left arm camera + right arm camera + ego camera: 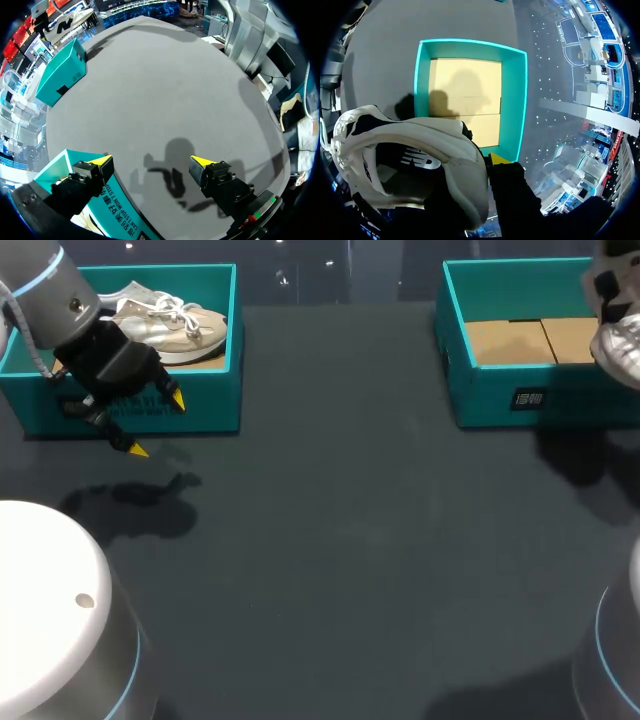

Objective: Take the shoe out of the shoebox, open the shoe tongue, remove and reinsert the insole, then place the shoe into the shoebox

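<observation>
Where your shoe is: the white shoe (620, 345) hangs just above the right shoebox (560, 400), over its right-hand end and clear of its walls.
Right gripper: your right gripper (495, 162) pinches the shoe at the heel collar. One yellow tip shows outside the collar, and the shoe hides the other.
Left gripper: your left gripper (157, 425) is spread wide with nothing in it, well apart from the right shoebox. It sits at the front wall of the left shoebox (200, 405), which holds a second shoe (170, 325).
Done: the shoe is out, and the right shoebox's floor lies bare.
Left: you cannot tell from these views whether the tongue and insole have been handled. At the least, setting the shoe back in the box remains.
Shoe: soft white upper with dark panels, laces and a padded, rounded collar, so expect it to flex in the pinch.
Right shoebox: teal card with thin, straight walls, an open top and a flat brown cardboard floor with a seam.
Table (350, 540): dark and matte.
</observation>
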